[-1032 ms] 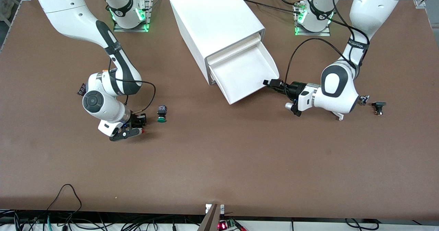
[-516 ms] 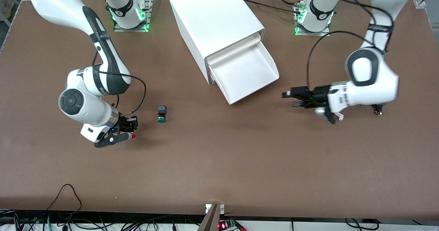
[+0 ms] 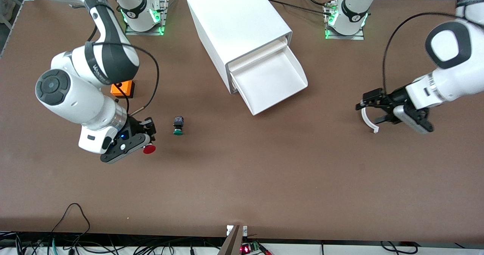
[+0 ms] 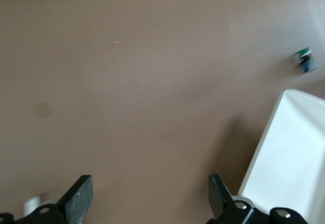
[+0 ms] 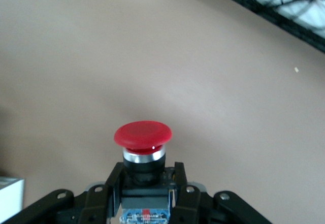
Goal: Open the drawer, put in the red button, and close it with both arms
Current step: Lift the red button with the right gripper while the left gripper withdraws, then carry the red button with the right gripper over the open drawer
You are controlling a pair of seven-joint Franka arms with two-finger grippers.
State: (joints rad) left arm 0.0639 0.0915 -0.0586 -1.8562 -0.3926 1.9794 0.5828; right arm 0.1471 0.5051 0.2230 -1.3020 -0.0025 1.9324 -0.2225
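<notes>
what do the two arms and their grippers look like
Both arms are glossy white with rounded shells and black joint bands, each trailing a looping black cable. The right gripper is black with a small blue light on its body; the left gripper is black too. Both bases glow green.

Drawer (image 3: 270, 83) out of cabinet (image 3: 236, 24) — green-capped button (image 3: 178, 126) nearer camera, toward right arm's end.

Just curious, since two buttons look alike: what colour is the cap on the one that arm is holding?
Red cap on the red button, clearest in the right wrist view.
</notes>
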